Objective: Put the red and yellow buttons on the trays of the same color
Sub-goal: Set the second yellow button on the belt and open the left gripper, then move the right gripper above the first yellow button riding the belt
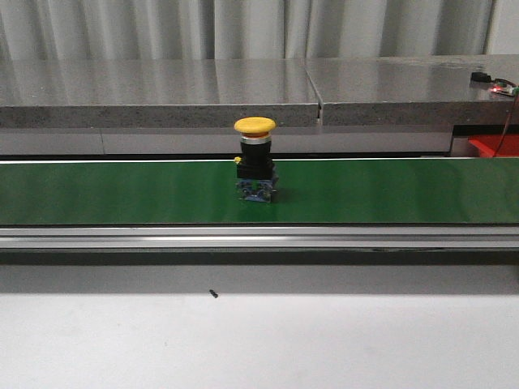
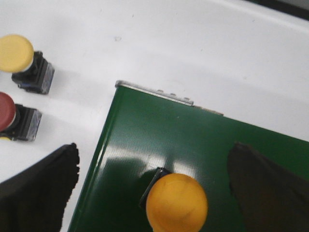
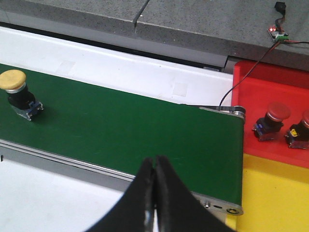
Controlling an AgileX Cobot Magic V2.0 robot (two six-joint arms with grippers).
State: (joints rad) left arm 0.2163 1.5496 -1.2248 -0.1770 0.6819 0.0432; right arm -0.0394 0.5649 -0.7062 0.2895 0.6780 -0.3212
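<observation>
Belt [image 1: 122, 190]: a green strip across the whole front view, cut off at both sides; a metal rail runs along its near edge and bare white table lies nearer still. The right wrist view shows its end just beside the trays.
Counter [image 1: 162, 89]: grey stone behind the belt, a seam right of middle.
Red tray [image 3: 270, 96]: past the belt's end, holding two red buttons [image 3: 271, 121]; the second is cut off by the frame.
Yellow tray [image 3: 275, 198]: touching the red tray's near edge, only partly in view.
Left gripper [image 2: 154, 193]: jaws spread wide above the belt's end, a yellow cap [image 2: 176, 203] between them, touching neither; its lower part is cut off.
Right gripper [image 3: 155, 193]: fingers pressed together, nothing held, over the belt's near edge.
Yellow button [image 1: 255, 162]: upright mid-belt, open belt on both sides.
Spare buttons: one yellow [image 2: 24, 60], one red [image 2: 12, 118], on the white table beside the belt, the red one partly cut off.
Wire [image 3: 241, 77]: runs from a small board on the counter toward the belt's end; its far end is unclear.
</observation>
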